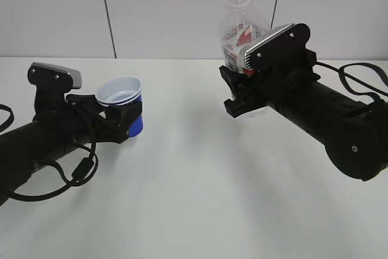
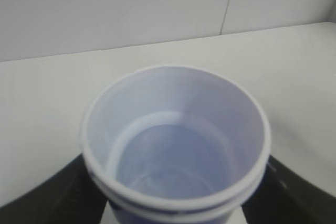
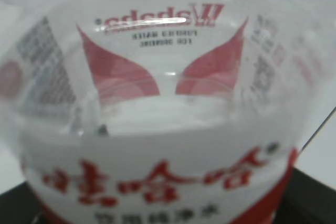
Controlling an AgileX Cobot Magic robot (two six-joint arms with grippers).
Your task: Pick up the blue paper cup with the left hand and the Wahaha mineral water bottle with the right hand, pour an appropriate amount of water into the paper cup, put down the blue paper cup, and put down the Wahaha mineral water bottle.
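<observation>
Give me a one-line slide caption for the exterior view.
Left gripper holds the cup, right gripper holds the uncapped bottle, both upright and apart.

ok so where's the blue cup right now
In the exterior view the blue cup is on the left, held upright in the left pincer, well apart from the bottle on the right.
</observation>
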